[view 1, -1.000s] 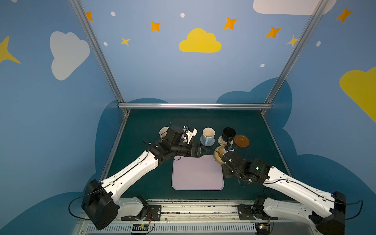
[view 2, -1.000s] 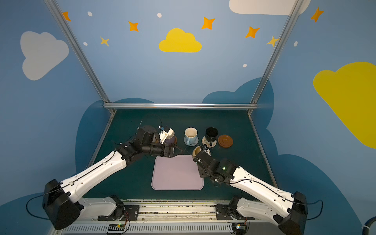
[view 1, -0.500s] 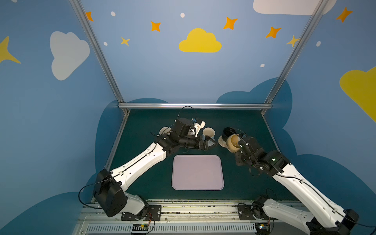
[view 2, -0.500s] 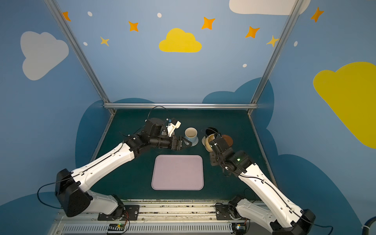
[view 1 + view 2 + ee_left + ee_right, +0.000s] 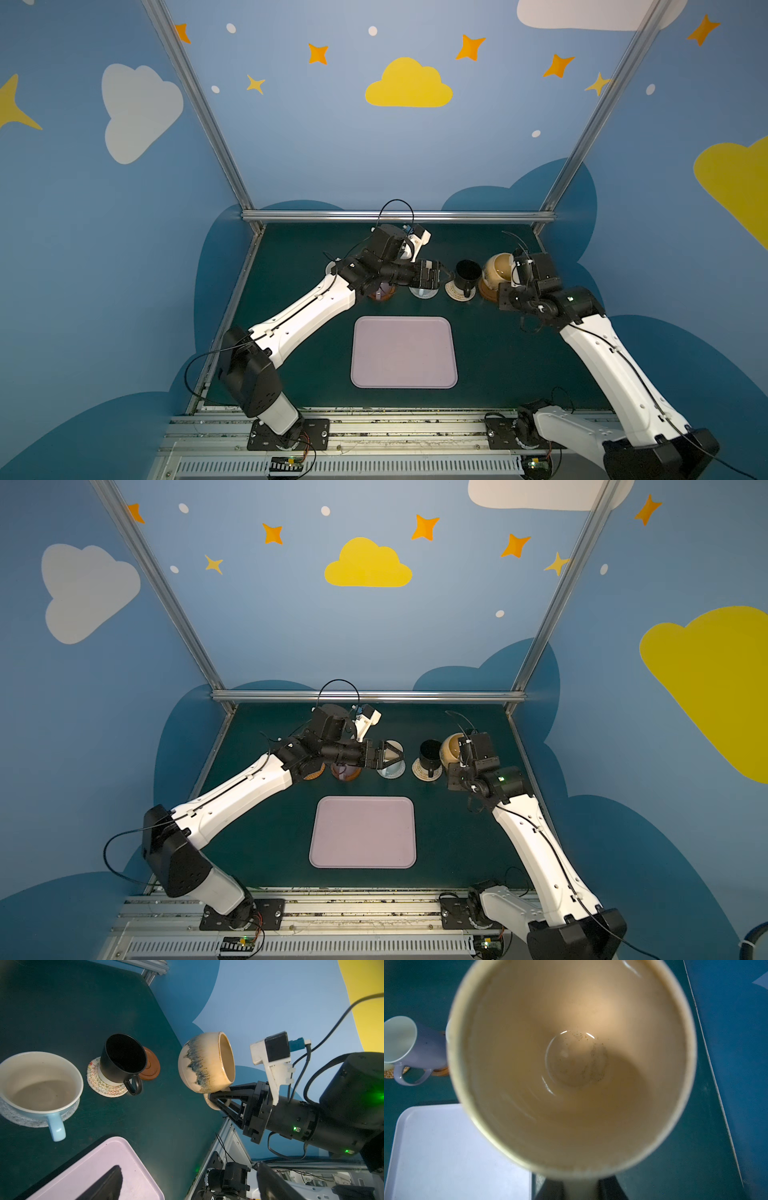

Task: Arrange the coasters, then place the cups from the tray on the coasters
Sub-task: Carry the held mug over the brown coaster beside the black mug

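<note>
My right gripper (image 5: 513, 277) (image 5: 220, 1095) is shut on the handle of the tan, blue-streaked cup (image 5: 204, 1064) (image 5: 571, 1059). The cup hangs tilted above the brown wooden coaster (image 5: 152, 1066) (image 5: 487, 293). To its left stands the black cup (image 5: 466, 274) on a beige woven coaster (image 5: 104, 1088). My left gripper (image 5: 392, 754) (image 5: 189, 1184) is open and hovers over the light blue cup (image 5: 39, 1086), which sits on a grey woven coaster (image 5: 12, 1118). The lavender cup (image 5: 423, 1049) (image 5: 345, 771) rests on another brown coaster (image 5: 441, 1072). The lilac tray (image 5: 403, 353) (image 5: 361, 833) is bare.
An orange woven coaster (image 5: 313, 773) peeks out from under the left arm, which hides most of what stands on it. The metal frame rail (image 5: 395, 216) bounds the back of the green mat, and the right table edge (image 5: 224, 1132) lies close to the held cup.
My right gripper has carried the tan cup from the tray's far right corner back and right, to above the brown coaster. My left arm has swung right, from the lavender cup to over the light blue cup.
</note>
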Action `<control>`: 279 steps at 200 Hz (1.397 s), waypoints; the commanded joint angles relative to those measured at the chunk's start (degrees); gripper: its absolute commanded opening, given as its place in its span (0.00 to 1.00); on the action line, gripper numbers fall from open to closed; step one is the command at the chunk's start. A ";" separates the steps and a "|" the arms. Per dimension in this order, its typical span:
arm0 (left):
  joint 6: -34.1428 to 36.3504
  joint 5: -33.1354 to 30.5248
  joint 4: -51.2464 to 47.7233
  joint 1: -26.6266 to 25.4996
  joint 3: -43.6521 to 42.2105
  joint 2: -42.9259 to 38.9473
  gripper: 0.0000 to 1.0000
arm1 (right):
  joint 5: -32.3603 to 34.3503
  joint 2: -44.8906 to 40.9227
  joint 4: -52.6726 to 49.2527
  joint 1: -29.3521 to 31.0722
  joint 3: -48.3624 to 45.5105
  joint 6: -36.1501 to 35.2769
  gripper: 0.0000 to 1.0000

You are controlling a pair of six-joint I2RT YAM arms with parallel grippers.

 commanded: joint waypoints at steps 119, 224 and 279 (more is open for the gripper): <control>5.64 -0.62 -10.14 -0.58 21.90 17.80 1.00 | -4.26 16.27 9.23 -12.37 7.06 -3.74 0.00; 6.41 -6.78 -15.06 -1.97 37.00 29.93 1.00 | -4.99 31.36 10.78 -14.05 10.14 -6.09 0.00; 6.16 -6.86 -14.68 -2.79 37.26 31.26 1.00 | -4.48 34.91 10.85 -13.68 10.50 -6.69 0.00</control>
